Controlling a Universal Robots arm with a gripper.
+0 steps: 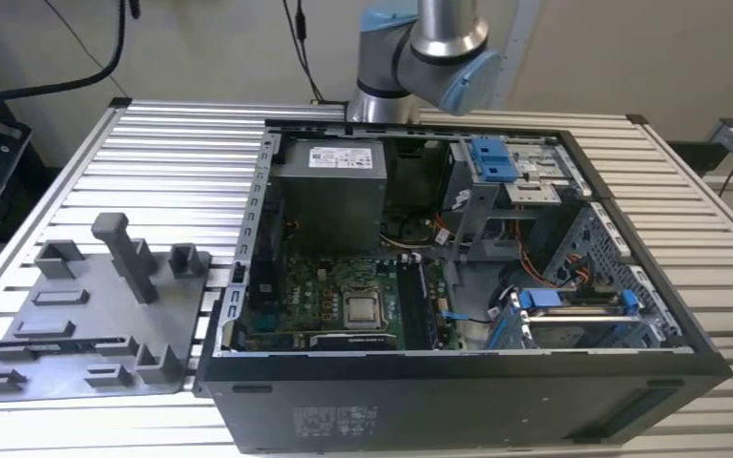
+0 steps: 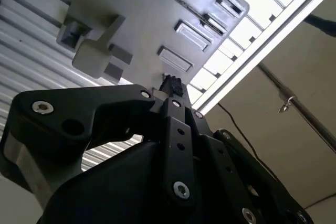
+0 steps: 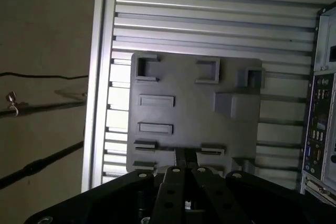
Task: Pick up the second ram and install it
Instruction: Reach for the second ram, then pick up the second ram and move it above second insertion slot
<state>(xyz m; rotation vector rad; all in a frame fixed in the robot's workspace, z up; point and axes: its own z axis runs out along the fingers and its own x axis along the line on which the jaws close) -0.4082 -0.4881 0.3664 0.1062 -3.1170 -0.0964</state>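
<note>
the plate (image 1: 87, 315) lies on the table (image 1: 163, 162), the open case (image 1: 469, 401) just beside it on the exterior view's right. in the first wrist view the gripper (image 3: 186, 153) hangs above the plate, fingers drawn narrow, nothing seen between them. the ram i cannot pick out; the plate's long dark slot (image 3: 165, 149) under the fingertips may hold it. so i judge pickup and install both yet to do. the case labels (image 1: 344, 156) are too small to read.

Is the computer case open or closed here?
Open: in the exterior view the computer case has no top cover, its motherboard exposed.
</note>
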